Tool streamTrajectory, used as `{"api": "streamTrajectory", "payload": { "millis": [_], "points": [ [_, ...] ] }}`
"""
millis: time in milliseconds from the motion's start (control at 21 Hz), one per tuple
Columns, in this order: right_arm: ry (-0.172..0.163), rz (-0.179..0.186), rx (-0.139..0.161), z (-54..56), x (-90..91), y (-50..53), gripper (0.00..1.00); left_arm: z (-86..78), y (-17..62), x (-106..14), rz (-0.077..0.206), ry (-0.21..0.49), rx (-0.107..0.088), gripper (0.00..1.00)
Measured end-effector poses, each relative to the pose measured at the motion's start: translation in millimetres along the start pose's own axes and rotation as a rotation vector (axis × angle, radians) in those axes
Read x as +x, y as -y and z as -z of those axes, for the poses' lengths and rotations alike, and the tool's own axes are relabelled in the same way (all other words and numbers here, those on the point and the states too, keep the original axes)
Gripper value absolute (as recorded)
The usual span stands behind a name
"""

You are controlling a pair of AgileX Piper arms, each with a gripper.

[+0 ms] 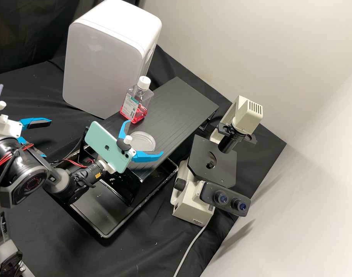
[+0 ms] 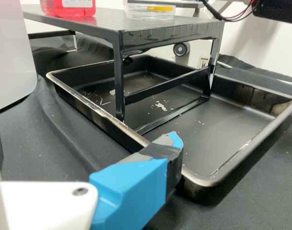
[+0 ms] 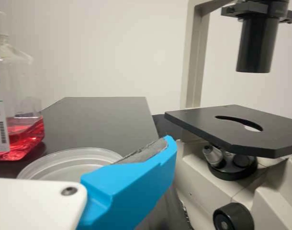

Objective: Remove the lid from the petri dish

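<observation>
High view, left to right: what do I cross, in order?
left gripper → petri dish → microscope. Left out, since they overlap the dish's span: white box, flask, right gripper.

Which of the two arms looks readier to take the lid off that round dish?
Right. The right gripper, open, flanks the petri dish on the shelf; the left gripper sits low beside the tray, away from it.
</observation>
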Motion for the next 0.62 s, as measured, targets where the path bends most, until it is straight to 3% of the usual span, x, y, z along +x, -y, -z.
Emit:
{"api": "streamTrajectory", "payload": {
  "millis": [620],
  "points": [
    [0.021, 0.030, 0.000, -5.0, 1.2, 7.7, 1.00, 0.3, 0.9, 0.3, 0.004, -0.001, 0.000, 1.00]
  ]
}}
